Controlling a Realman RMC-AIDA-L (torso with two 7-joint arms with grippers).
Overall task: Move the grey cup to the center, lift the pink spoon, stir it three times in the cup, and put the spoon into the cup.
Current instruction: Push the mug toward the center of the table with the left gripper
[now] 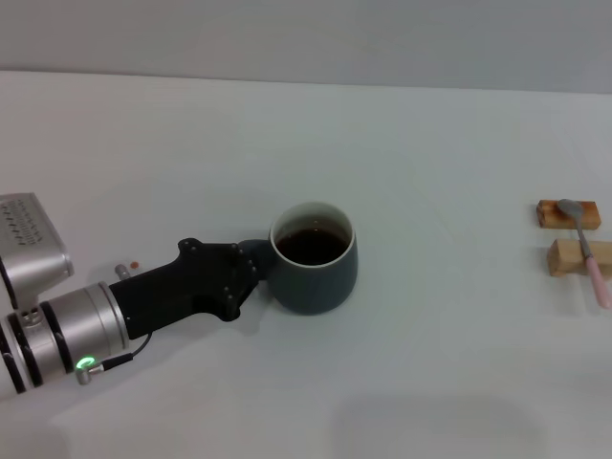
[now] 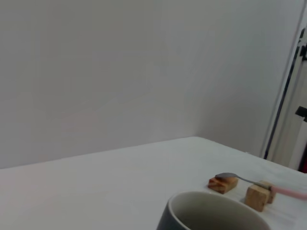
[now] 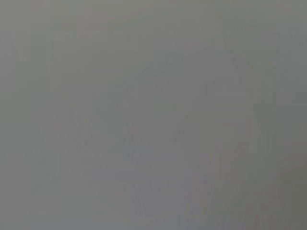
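Observation:
The grey cup stands near the middle of the white table with dark liquid in it. My left gripper reaches in from the left and is shut against the cup's left side, where the handle is hidden behind the black fingers. In the left wrist view the cup's rim fills the near foreground. The pink spoon lies at the far right across two small wooden blocks, bowl away from me, and the left wrist view also catches the spoon beyond the cup. My right gripper is out of view.
The two wooden blocks sit close to the table's right edge. A small red dot marks the table left of the gripper. The right wrist view is a featureless grey.

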